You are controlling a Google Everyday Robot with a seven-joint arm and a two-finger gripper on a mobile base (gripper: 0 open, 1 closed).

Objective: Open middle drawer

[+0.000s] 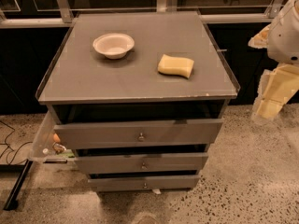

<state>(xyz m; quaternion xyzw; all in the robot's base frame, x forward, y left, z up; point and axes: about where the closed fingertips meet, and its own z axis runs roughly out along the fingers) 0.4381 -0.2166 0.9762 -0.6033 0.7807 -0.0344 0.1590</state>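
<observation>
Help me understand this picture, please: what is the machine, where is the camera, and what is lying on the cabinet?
There is only one view, looking down from above at the front of a grey cabinet. Where the camera is mounted is not on record. The machine is a mobile robot with one arm. The white shape at the right edge is part of that arm, and the pale yellow piece below it is the gripper. The gripper is off to the right of the cabinet and touches nothing on it; it is open and holds nothing. On top lie a white bowl and a yellow sponge, set apart from each other. Below are three drawers; the middle drawer, with its small knob, is the one to open.
</observation>
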